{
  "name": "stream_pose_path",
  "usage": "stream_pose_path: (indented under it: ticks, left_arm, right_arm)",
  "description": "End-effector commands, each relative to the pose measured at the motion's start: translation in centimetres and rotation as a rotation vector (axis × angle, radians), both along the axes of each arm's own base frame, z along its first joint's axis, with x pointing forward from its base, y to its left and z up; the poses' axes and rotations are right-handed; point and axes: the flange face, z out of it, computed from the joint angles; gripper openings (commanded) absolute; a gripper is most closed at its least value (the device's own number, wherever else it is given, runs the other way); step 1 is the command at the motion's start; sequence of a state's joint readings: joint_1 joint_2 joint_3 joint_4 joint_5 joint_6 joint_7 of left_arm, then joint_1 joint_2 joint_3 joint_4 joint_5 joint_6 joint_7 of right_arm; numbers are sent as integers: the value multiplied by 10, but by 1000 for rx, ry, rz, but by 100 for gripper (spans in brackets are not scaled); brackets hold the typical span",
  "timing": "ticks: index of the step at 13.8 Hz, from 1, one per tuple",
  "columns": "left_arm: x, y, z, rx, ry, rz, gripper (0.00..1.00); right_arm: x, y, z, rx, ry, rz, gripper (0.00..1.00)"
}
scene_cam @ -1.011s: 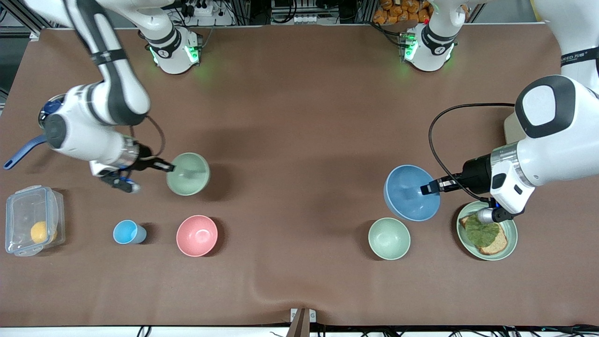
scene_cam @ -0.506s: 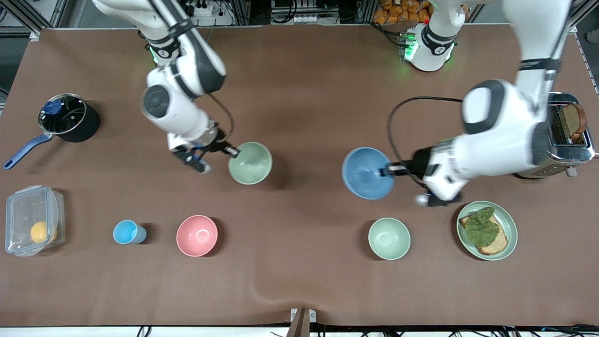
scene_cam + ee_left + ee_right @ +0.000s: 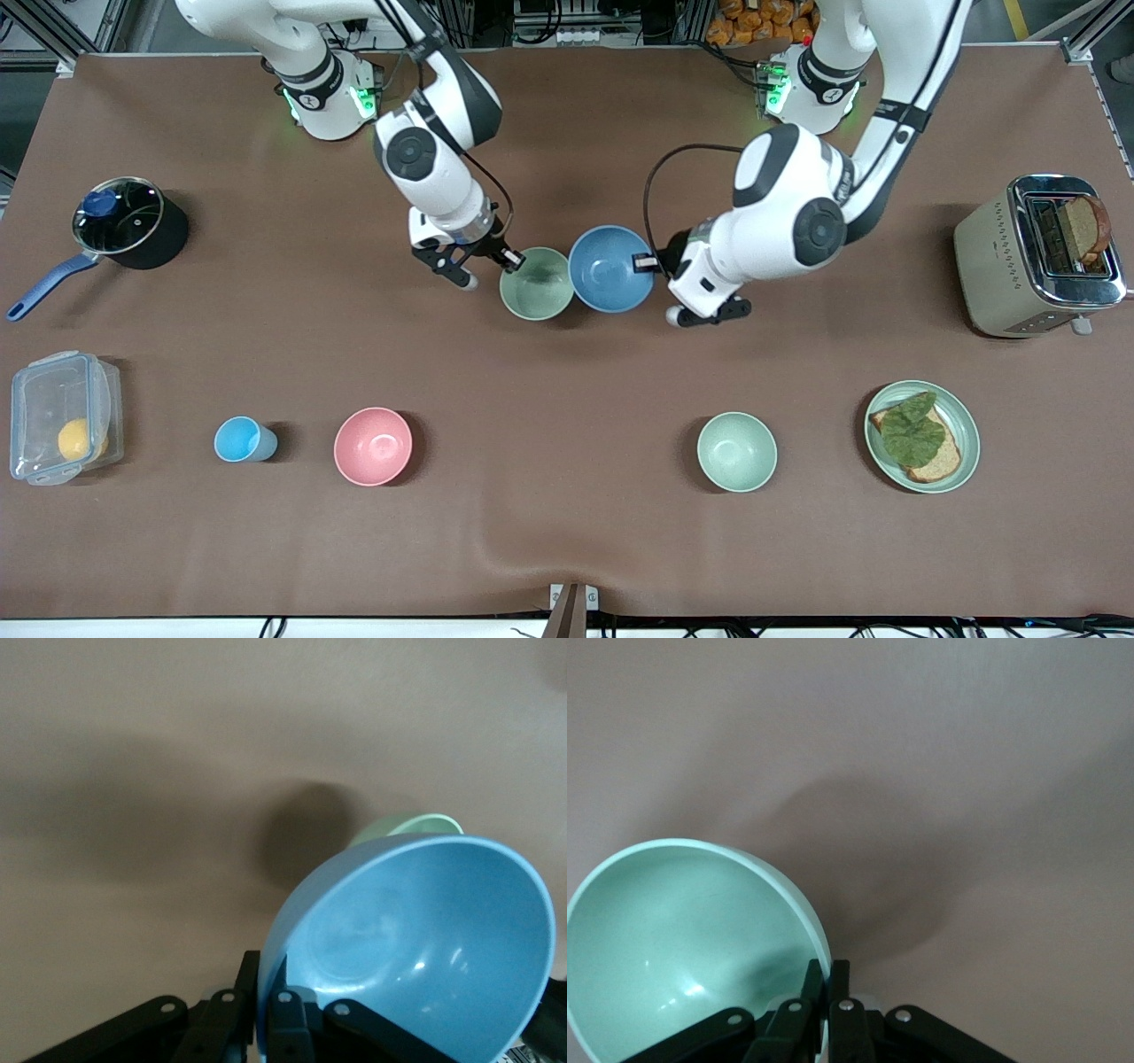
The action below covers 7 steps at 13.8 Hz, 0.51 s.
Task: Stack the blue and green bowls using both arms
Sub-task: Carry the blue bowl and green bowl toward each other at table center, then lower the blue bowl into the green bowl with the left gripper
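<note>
You have both bowls up in the air over the middle of the table [image 3: 567, 549], and what decides the next move is how they stand to each other: the blue bowl [image 3: 611, 268] and the green bowl [image 3: 536, 283] hang side by side, rims touching or almost touching, the blue one toward the left arm's end. In the left wrist view the blue rim covers part of the green bowl [image 3: 403, 826], so the blue one seems a little higher, but you cannot be sure from here. The left gripper [image 3: 645, 262] has its fingers clamped on the blue rim, at the side away from the green bowl. The right gripper [image 3: 512, 259] pinches the green rim in the same way, one finger [image 3: 837, 992] inside the wall. Each arm is near to its own bowl only, so one bowl must go over the other before it can go down into it. Both bowls are plain, matte and round, about equal in width, and both are tilted in the grip.
</note>
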<state>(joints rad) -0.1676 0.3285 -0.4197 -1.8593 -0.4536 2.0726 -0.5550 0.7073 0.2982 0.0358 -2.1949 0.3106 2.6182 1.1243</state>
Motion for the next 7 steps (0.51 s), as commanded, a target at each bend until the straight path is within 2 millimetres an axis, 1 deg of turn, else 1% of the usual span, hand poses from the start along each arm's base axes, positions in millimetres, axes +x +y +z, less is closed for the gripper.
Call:
stream_pose_path:
  ticks: [1, 2, 3, 4, 5, 7]
  left_arm:
    - [-11, 8, -9, 45, 15, 21, 0]
    - [-11, 12, -12, 49, 20, 26, 0]
    - [-11, 11, -13, 51, 23, 25, 0]
    - [-14, 10, -17, 55, 30, 23, 0]
    - [-15, 10, -18, 56, 29, 26, 0]
    - [-15, 9, -18, 56, 29, 25, 0]
  right_arm:
    - [-2, -2, -17, -10, 1, -39, 0]
    - [-2, -3, -17, -10, 3, -49, 0]
    - [-2, -2, -17, -10, 4, -51, 25]
    - [-1, -3, -16, -10, 8, -68, 73]
    - [-1, -2, -16, -9, 14, -95, 99]
    - [0, -3, -13, -10, 23, -112, 100]
